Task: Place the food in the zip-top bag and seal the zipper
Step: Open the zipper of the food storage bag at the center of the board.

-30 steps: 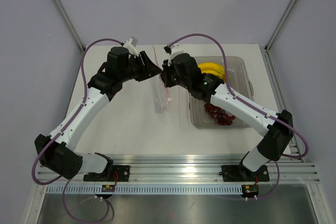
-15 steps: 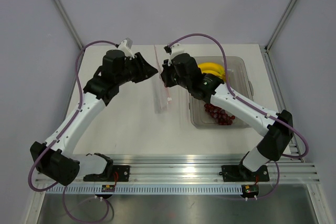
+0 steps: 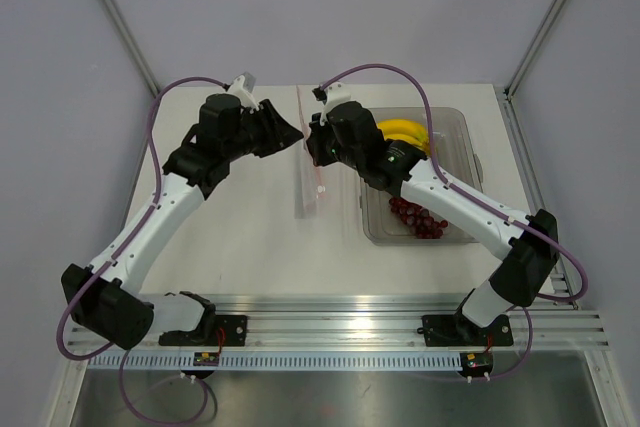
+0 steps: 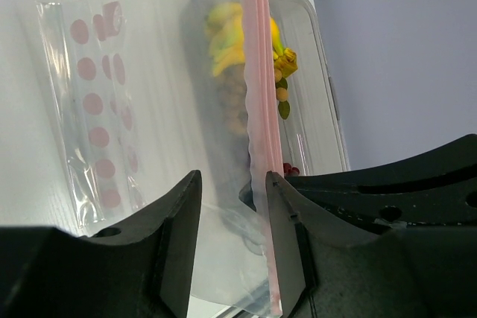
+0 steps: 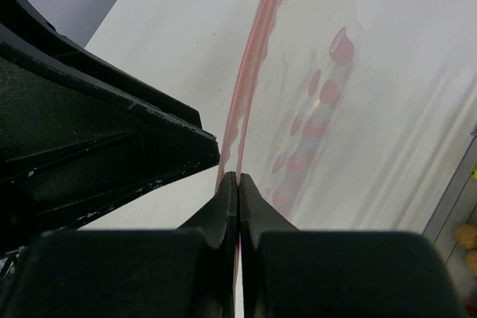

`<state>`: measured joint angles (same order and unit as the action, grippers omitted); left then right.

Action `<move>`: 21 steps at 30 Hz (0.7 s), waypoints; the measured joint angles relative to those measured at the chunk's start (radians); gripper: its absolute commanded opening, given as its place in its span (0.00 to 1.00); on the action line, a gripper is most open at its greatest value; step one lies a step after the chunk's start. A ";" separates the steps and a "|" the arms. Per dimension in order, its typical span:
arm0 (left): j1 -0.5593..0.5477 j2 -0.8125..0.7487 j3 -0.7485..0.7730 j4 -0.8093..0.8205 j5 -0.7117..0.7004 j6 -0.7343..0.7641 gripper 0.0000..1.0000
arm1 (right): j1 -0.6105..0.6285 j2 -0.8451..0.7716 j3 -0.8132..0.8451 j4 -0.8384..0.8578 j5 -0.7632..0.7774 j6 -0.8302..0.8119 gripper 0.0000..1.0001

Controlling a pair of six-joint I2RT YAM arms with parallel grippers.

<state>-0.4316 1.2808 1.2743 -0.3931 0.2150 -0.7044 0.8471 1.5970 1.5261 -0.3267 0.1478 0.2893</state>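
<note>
The zip-top bag, clear with pink-red dots, hangs upright between my two grippers. My right gripper is shut on its pink zipper. My left gripper is open, its jaws astride the bag's edge. The zipper runs along the inner face of its right finger, and clear film fills the gap. The food lies in the tray: yellow bananas, dark red grapes and tan round fruits, seen through the bag film.
The rigid clear tray stands right of the bag, under my right arm. White walls and metal posts enclose the table at the back and sides. The arm bases sit on a rail at the near edge.
My left gripper drew slightly left, then came back to the bag's zipper edge. The right gripper has kept its hold on the zipper.
</note>
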 measured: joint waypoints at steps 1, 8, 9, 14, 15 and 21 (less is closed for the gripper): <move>0.000 0.002 0.000 0.000 0.002 -0.002 0.43 | 0.000 0.000 0.000 0.000 0.000 0.000 0.00; 0.000 0.002 0.000 0.018 0.009 -0.006 0.43 | 0.000 0.000 0.000 0.000 -0.002 0.005 0.00; 0.000 0.002 0.000 0.023 0.010 -0.008 0.43 | 0.000 0.000 0.000 0.000 -0.002 0.005 0.00; 0.000 0.002 0.000 0.032 0.013 -0.012 0.42 | 0.000 0.000 0.000 0.000 -0.003 0.007 0.00; 0.000 0.002 0.000 0.033 0.015 -0.012 0.42 | 0.000 0.000 0.000 0.000 -0.002 0.008 0.00; 0.000 0.012 0.000 0.039 0.023 -0.015 0.41 | 0.000 0.000 0.000 0.000 -0.003 0.010 0.00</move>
<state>-0.4316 1.2930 1.2743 -0.3542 0.2375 -0.7197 0.8471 1.5970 1.5261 -0.3264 0.1452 0.2989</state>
